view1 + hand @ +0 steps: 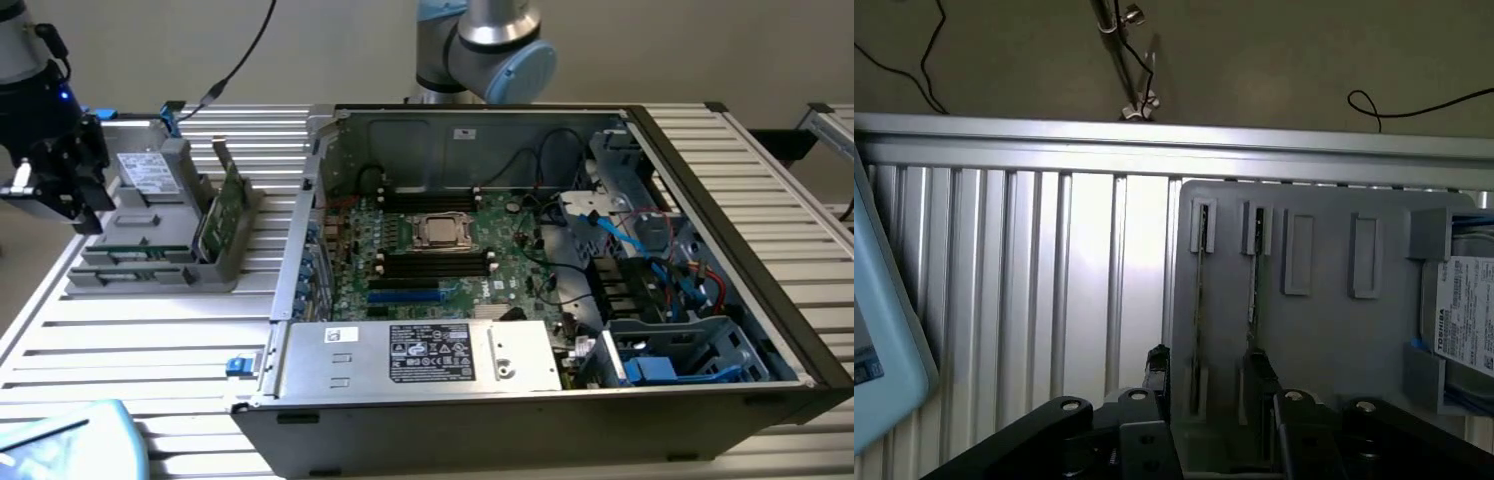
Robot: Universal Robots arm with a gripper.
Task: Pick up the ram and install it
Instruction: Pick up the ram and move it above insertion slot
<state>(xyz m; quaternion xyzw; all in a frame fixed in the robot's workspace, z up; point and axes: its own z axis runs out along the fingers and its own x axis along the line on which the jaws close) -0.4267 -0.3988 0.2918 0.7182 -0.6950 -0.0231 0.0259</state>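
Observation:
Two ram sticks stand edge-on in slots of the grey holder [1324, 330]. One ram [1199, 290] lies between my fingertips, and the second ram [1254, 270] runs toward one finger [1259, 385]. My gripper [1206, 385] is open, low over the holder, with a finger on either side of the first stick and no clear contact. In the exterior view my gripper [78, 210] hangs at the far left over the holder [160, 275], where the ram [134, 243] shows as a green strip.
The holder also carries a silver drive [147, 170] and a broad green card [227, 210]. On the exterior view's right stands the open computer case [747, 330], with motherboard [441, 250], memory slots [427, 262] and power supply [427, 355]. A light blue object [884, 330] lies on the slatted table [1054, 280].

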